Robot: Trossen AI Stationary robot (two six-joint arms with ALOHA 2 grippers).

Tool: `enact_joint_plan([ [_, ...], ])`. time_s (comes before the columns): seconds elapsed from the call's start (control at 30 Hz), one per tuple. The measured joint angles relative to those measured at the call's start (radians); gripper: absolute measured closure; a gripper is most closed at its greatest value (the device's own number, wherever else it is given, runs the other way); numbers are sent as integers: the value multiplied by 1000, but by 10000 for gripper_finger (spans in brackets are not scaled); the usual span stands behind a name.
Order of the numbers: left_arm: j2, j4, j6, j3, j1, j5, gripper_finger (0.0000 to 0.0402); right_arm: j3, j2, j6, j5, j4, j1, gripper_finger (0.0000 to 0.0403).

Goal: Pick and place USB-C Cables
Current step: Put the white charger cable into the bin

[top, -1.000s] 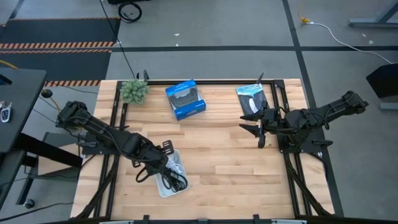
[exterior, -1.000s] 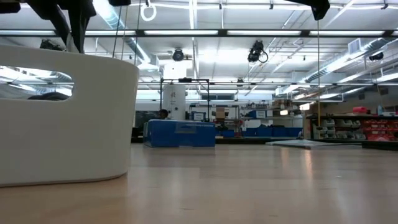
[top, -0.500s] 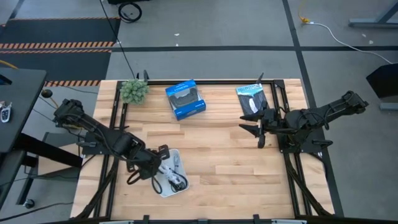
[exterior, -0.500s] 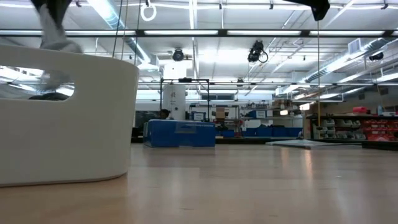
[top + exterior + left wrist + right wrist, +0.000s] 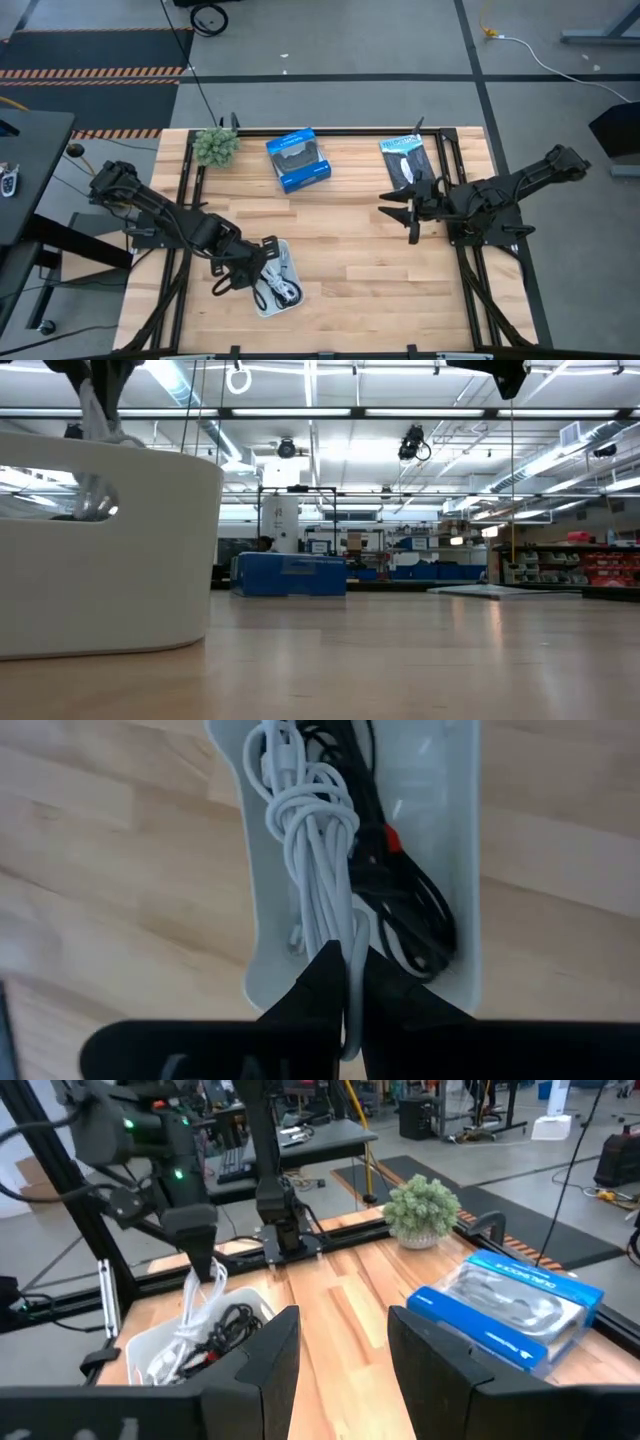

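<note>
Left wrist view: coiled white cable [image 5: 318,850].

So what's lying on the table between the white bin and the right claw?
Nothing: in the high view only bare wood lies between the white bin and the right claw.

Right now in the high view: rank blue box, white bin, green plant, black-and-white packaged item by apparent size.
1. Blue cardboard box, largest.
2. White plastic bin holding cables, partly hidden under the left gripper, so unsure against the packaged item.
3. Black-and-white packaged item.
4. Small green artificial plant, smallest.
</note>
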Motion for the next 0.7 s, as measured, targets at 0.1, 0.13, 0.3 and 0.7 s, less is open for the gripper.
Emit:
enact_joint_plan([
  [0.1, 26, 9, 4, 0, 15, 25, 386, 0, 13, -1, 0, 29, 11, 243],
  [0.13, 34, 16, 4, 0, 21, 34, 386, 0, 15, -1, 0, 34, 13, 243],
  [0.3, 91, 60, 8, 0, 37, 66, 386, 0, 15, -2, 0, 32, 21, 243],
  [0.7, 215, 46, -63, 0, 88, 80, 359, 0, 15, -5, 0, 38, 21, 243],
])
